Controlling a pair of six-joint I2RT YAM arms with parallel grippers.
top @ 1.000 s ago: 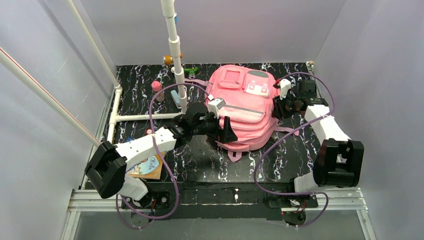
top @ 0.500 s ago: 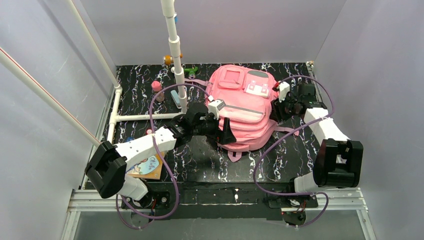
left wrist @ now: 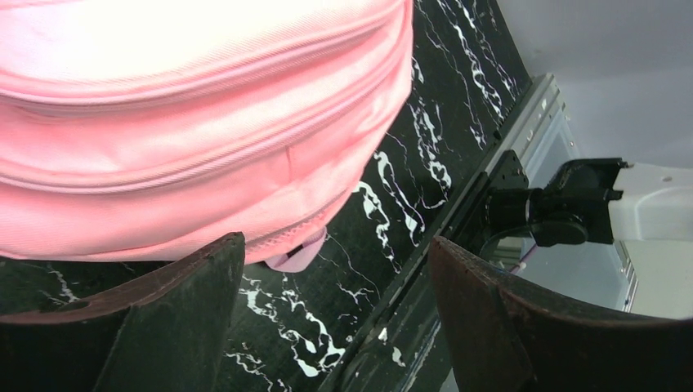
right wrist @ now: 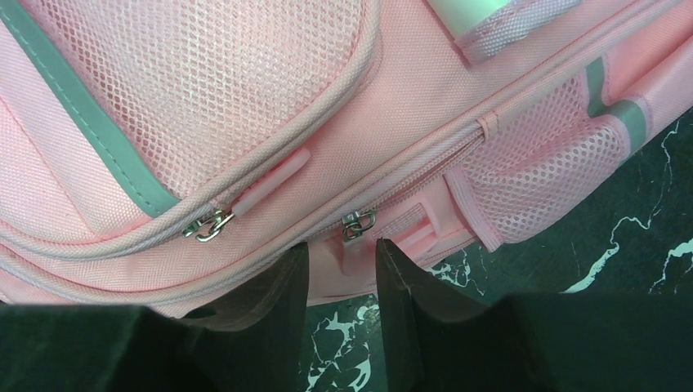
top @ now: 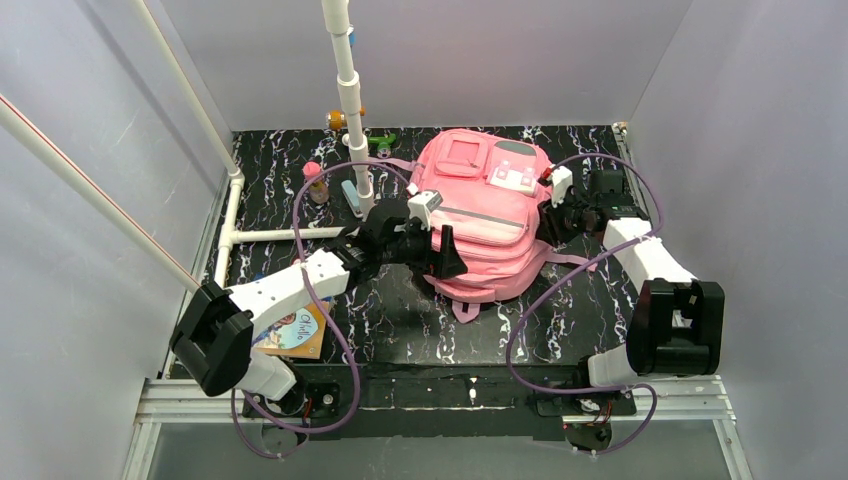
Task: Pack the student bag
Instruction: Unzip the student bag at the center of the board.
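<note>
Student bag: the student bag [top: 485, 215] lies flat on the tabletop [top: 400, 320], front up, between the two arms. All its zips look closed.
Left hand: the left hand [top: 447, 255] is released, fingers spread wide at the bag's near left edge with nothing between them.
Right hand: the right hand [right wrist: 342, 249] is drawn in narrow at the pink zip tab [right wrist: 347, 265] of the side seam, but it isn't clenched on it.
Just changed: over the last second the left hand slid a little away from the robot's base along the bag's edge. The right hand pressed in closer to the bag's right side.
Bag movement: it seems nudged a touch to the left, though only barely.
Meaning: to my eye this is still the opening stage, with one hand at the zip and the other ready to steady the fabric.
Still outside: the book [top: 295, 330] and small bottle [top: 316, 182] wait on the tabletop.
</note>
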